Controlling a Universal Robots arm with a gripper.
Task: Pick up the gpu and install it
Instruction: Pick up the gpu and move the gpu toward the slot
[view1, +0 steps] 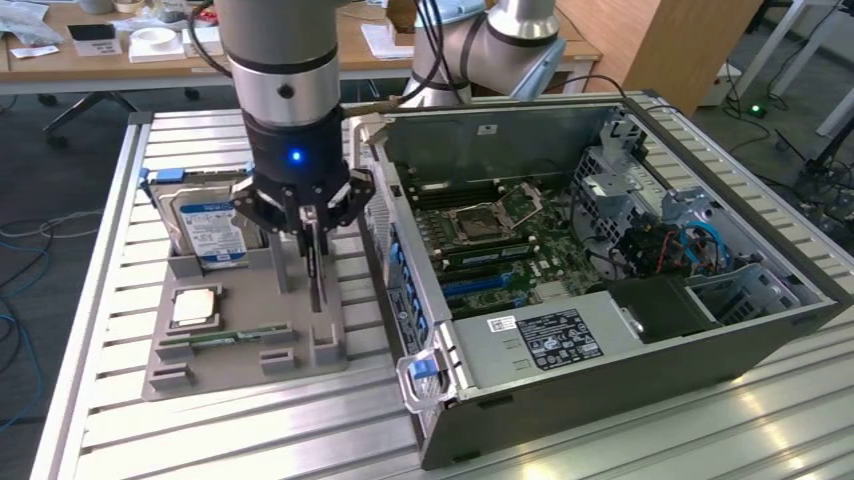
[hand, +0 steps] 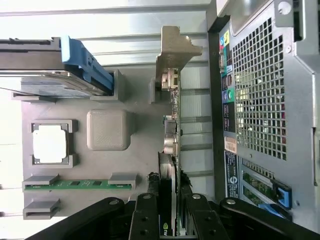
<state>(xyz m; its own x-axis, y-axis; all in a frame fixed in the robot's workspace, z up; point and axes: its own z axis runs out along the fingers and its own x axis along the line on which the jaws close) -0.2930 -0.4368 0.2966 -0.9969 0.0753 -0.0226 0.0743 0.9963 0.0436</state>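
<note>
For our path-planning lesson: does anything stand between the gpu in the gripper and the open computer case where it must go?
Yes: the case's rear wall rises between the gpu, upright in the gripper, and the motherboard. The case is open on its upper side, nothing visible covering the motherboard.

The arm (view1: 280, 60) runs past the exterior view's top edge, and the gripper (view1: 311, 225) covers the top of the graphics card (view1: 316, 278) — edge-on, its faces cannot be made out. In the wrist view the card's near end is lost between the fingers (hand: 145, 220); hard drive (hand: 30, 82) and computer case (hand: 260, 100) are cut off by the frame — the print on the label (hand: 231, 175) is too small to read
</note>
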